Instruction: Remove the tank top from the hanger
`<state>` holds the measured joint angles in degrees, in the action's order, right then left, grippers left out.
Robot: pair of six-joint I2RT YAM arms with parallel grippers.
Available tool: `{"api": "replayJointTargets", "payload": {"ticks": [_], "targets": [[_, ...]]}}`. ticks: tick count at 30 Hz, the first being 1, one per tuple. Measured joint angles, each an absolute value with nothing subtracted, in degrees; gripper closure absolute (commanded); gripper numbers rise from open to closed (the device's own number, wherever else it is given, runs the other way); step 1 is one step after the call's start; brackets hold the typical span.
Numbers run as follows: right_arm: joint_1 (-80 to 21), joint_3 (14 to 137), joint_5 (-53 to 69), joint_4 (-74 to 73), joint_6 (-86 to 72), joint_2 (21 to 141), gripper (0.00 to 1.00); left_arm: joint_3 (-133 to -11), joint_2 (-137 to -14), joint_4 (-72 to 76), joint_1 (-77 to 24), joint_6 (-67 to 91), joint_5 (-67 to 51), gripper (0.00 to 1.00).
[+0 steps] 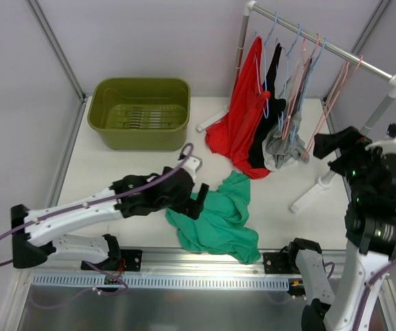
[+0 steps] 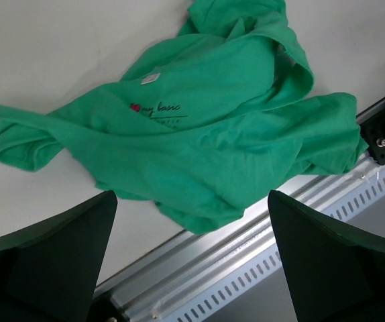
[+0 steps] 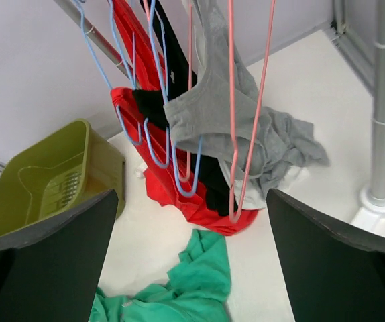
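The left arm is reaching across the table (image 1: 115, 172). The left gripper (image 2: 189, 198) is hanging well above the green tank top (image 1: 219, 217), fingers spread wide and gripping nothing. The tank top is lying crumpled near the table's front edge, off any hanger. The right arm is standing raised. The right gripper (image 3: 191, 194) is gaping wide and empty, facing the rack (image 1: 322, 41) of hanging garments.
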<state>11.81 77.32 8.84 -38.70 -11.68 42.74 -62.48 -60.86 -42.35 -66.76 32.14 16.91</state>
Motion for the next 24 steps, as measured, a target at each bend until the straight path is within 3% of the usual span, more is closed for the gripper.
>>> {"api": "replayJointTargets", "payload": {"ticks": [10,19,22,23,24], "targets": [[11.55,80.95,13.74,-53.45,-3.36,19.84,0.01,-65.69,-88.84,-34.61,-70.19,27.73,13.28,0.01],[8.73,82.72,25.17,-56.4,-2.57,17.15,0.01,-69.67,-105.93,-31.05,-70.15,28.27,16.88,0.01],[8.67,82.72,28.23,-56.29,-2.9,17.15,0.01,-69.47,-106.13,-28.27,-70.17,30.0,16.91,0.4],[8.62,82.72,28.84,-56.25,-2.94,17.15,0.01,-68.99,-106.0,-27.24,-70.17,30.74,16.88,0.71],[8.58,82.72,29.54,-56.18,-2.96,17.12,0.01,-68.42,-105.89,-25.96,-70.19,31.35,17.02,0.83]]}}
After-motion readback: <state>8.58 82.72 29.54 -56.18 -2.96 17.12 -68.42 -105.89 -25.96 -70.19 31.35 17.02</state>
